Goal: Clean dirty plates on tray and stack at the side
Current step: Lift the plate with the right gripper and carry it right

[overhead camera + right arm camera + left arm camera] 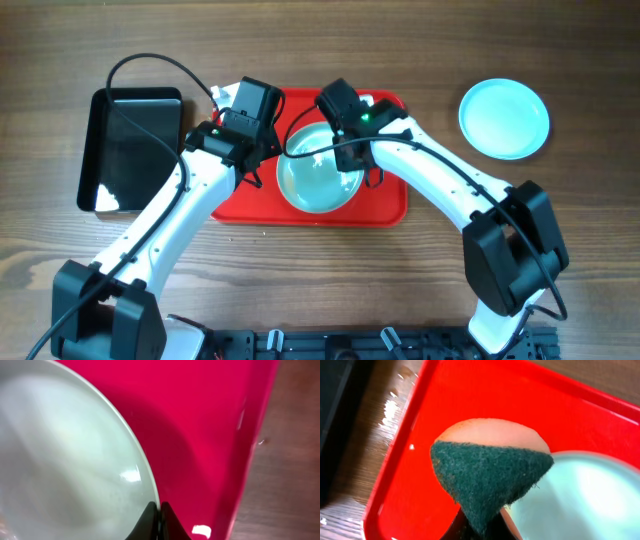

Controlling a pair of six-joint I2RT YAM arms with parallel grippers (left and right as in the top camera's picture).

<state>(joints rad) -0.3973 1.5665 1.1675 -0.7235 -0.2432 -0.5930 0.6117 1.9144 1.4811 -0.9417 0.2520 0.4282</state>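
Two plates: the held plate point(318, 182) is lifted above the red tray point(390, 210), rim pinched by our right end effector point(159, 522). The other plate point(504, 118) lies on the worktop point(440, 280). Our left end effector point(477, 527) clamps a green sponge point(487, 472).

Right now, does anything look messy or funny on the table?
Mostly tidy. The plate above the red tray isn't lying flat: the right gripper pinches its rim and it casts a shadow underneath. Shiny, wet-looking spots sit on the table beside the tray's left edge, maybe a small spill.
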